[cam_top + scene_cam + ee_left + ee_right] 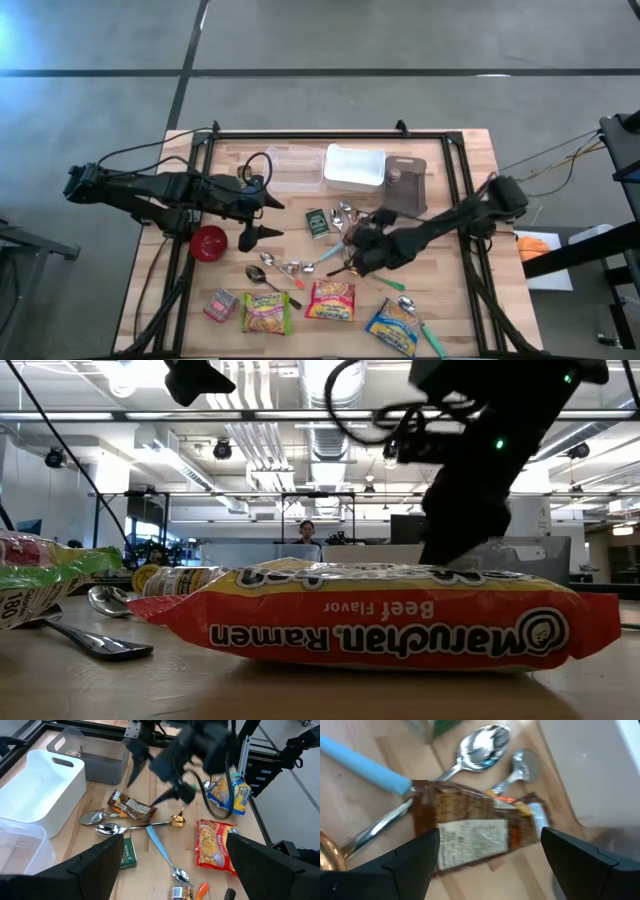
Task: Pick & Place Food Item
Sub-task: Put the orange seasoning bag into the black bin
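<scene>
Right wrist view puts the right gripper (487, 865) directly over a brown snack wrapper (475, 832), its two dark fingers spread wide with the packet lying between and below them, nothing held. The wrapper lies flat on the desk (350, 795) on top of a cluster of spoons: one spoon bowl (482, 745) just beyond it, a blue-handled spoon (362, 762) running under its one end, a white bin's wall (600, 765) off to one side.

From above, that gripper (358, 250) hangs over the same cluster near the desk's middle, and the wrapper (375, 219) shows only partly beneath the arm. Three ramen packets (331, 300) lie along the near edge, well apart from it.

The packet looks light, thin and crinkly, a film pouch that will buckle rather than resist. Its foil surface is probably slick, and the contents could crush under a hard squeeze. Best hold, I judge, is across the short width at the middle, where the label sits, with fingers coming down either side. The spoons underneath may shift or ride up with it, so a clean pinch on the film alone matters.

The left gripper (262, 218) waits open above the desk near the red bowl (209, 241).
</scene>
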Available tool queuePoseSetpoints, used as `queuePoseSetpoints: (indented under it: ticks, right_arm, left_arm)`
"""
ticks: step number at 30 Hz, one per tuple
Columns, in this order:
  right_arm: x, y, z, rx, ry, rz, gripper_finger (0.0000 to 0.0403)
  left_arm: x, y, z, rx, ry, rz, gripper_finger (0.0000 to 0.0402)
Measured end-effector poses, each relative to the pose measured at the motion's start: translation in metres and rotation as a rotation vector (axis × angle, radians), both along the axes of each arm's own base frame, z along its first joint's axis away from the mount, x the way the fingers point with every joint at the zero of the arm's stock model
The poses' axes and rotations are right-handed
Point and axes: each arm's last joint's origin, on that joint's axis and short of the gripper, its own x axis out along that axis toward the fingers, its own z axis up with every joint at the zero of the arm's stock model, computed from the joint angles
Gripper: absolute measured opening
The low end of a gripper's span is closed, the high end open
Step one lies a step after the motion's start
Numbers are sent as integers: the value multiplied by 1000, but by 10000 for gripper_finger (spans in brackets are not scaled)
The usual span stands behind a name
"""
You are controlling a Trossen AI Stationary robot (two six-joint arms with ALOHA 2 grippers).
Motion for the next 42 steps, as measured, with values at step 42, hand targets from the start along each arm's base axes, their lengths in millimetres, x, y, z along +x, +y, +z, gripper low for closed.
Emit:
queuePoseSetpoints:
  ticks: [42]
  right_arm:
    - [21,22,-17,-66,-38,-22,344]
  left_arm:
    - [0,0,0,0,0,0,355]
